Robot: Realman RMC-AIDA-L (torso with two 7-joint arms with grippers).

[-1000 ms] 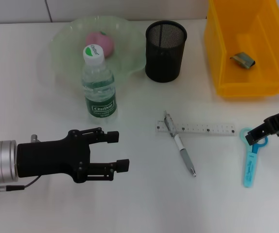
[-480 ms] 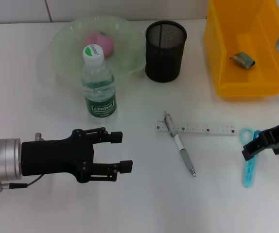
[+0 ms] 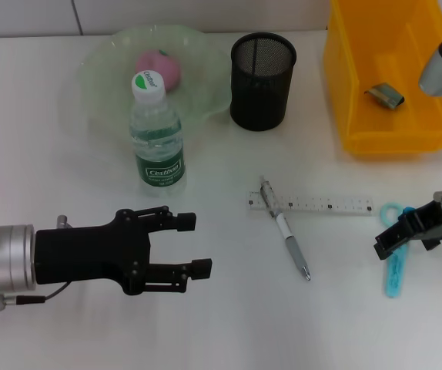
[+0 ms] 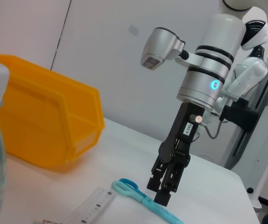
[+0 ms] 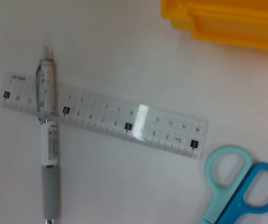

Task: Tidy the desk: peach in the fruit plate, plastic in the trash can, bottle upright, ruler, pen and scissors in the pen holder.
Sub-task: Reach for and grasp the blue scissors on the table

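Hovering over the scissors (image 3: 395,258), the right gripper (image 4: 164,192) shows in the head view and the left wrist view — jaws nearly together. Left gripper (image 3: 192,245) idles, jaws apart. Pen (image 5: 47,140) crosses ruler (image 5: 101,121) — numbered scale readable. Bottle (image 3: 156,139) upright on the counter (image 3: 221,316).

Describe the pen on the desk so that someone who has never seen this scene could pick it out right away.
Start at the black mesh pen holder near the back of the white desk and come straight toward the front edge to a clear ruler lying flat. The pen lies slantwise across the ruler's left end. It is the only slim silver and white stick there; the light blue scissors lie farther right.
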